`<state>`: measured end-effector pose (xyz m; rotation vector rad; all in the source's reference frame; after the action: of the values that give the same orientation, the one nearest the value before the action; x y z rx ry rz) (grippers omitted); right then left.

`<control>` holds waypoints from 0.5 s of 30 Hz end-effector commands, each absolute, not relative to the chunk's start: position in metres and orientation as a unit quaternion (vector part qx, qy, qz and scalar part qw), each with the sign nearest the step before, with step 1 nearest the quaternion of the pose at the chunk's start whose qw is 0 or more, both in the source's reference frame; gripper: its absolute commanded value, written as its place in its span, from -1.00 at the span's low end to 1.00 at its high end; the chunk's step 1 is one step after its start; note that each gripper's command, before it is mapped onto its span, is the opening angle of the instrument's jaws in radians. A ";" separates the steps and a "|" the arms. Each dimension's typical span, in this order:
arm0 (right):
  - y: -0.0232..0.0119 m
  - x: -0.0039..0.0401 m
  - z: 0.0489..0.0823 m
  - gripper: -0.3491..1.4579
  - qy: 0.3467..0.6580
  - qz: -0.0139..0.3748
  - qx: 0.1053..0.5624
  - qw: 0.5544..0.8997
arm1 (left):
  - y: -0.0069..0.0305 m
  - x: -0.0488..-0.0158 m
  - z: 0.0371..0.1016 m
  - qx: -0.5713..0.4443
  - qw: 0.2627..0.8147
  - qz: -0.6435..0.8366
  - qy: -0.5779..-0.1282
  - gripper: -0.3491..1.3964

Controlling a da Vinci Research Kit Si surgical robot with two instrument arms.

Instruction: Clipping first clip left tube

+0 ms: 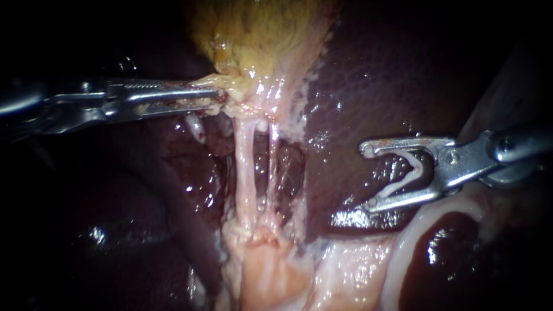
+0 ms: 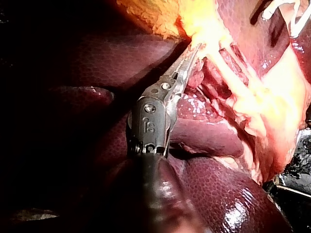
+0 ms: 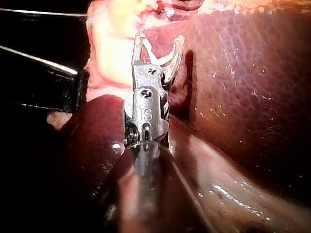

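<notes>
1. Looked like the approach step: white V-shaped plastic clip (image 1: 416, 170) loaded, but not yet around anything.
2. Had the left instrument (image 1: 216, 95) with its slim jaws clamped on the pale lower edge of the yellowish, fatty-looking gallbladder (image 1: 259, 29), apparently keeping the tubes stretched.
3. Had the right instrument (image 1: 368, 175) with its jaws spread wide, the clip seated between them and touching both. Hovered over the dark red-brown liver (image 1: 391, 75), well apart from the tubes.
4. Spotted the left tube (image 1: 245, 167), a pale pink taut strand, running from the gripped edge down into the pale tissue below. Sat just beside the thinner right tube (image 1: 272, 161), with a narrow gap between them.
5. Next move, at a guess: needed to bring the open clip across, past the right tube sitting in the way.
6. Then needed to thread one jaw through the gap so only the left tube sat inside before squeezing. Easy to catch both otherwise.
</notes>
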<state>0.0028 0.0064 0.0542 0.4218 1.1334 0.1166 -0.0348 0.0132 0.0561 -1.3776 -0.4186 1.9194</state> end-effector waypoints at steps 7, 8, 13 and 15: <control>0.0064 0.0028 0.0542 -0.06 0.533 0.055 0.198 0.821 | 0.0139 -0.0329 0.0537 -0.534 0.365 0.744 -0.168 -1.00; 0.0064 0.0027 0.0542 -0.06 0.532 0.055 0.198 0.821 | 0.0142 -0.0325 0.0531 -0.533 0.366 0.744 -0.169 -1.00; 0.0065 0.0027 0.0543 -0.06 0.532 0.055 0.198 0.821 | 0.0158 -0.0300 0.0493 -0.542 0.375 0.735 -0.160 -1.00; 0.0065 0.0027 0.0543 -0.06 0.532 0.055 0.198 0.821 | 0.0161 -0.0293 0.0479 -0.547 0.375 0.732 -0.155 -1.00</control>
<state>0.0028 0.0065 0.0543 0.4219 1.1334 0.1176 -0.0289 0.0163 0.0470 -1.4039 -0.3955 1.8734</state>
